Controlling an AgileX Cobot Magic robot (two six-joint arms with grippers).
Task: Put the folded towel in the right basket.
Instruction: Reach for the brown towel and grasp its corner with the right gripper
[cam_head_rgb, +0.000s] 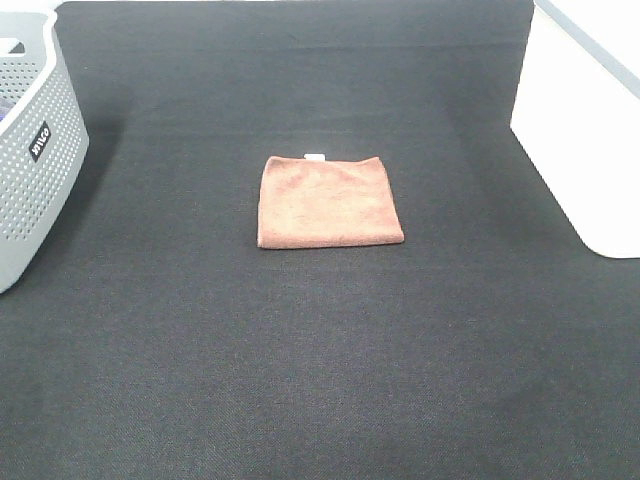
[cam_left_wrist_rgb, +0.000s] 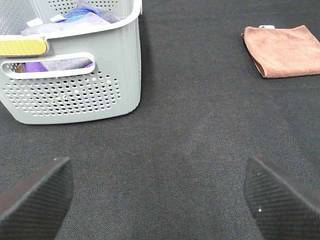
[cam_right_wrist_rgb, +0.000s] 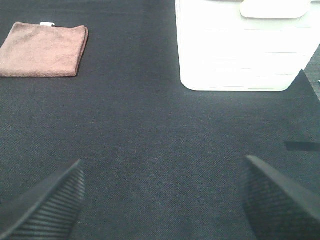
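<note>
A folded brown towel (cam_head_rgb: 329, 201) with a small white tag lies flat in the middle of the black table. It also shows in the left wrist view (cam_left_wrist_rgb: 283, 50) and the right wrist view (cam_right_wrist_rgb: 43, 49). The white right basket (cam_head_rgb: 588, 125) stands at the table's right edge and shows in the right wrist view (cam_right_wrist_rgb: 244, 44). Neither arm shows in the high view. My left gripper (cam_left_wrist_rgb: 160, 200) is open and empty over bare cloth, well away from the towel. My right gripper (cam_right_wrist_rgb: 162, 200) is open and empty, short of the white basket.
A grey perforated basket (cam_head_rgb: 30, 150) stands at the left edge. It holds purple and blue cloths, as the left wrist view (cam_left_wrist_rgb: 75, 75) shows. The black table cloth (cam_head_rgb: 320, 360) covers the whole surface.
</note>
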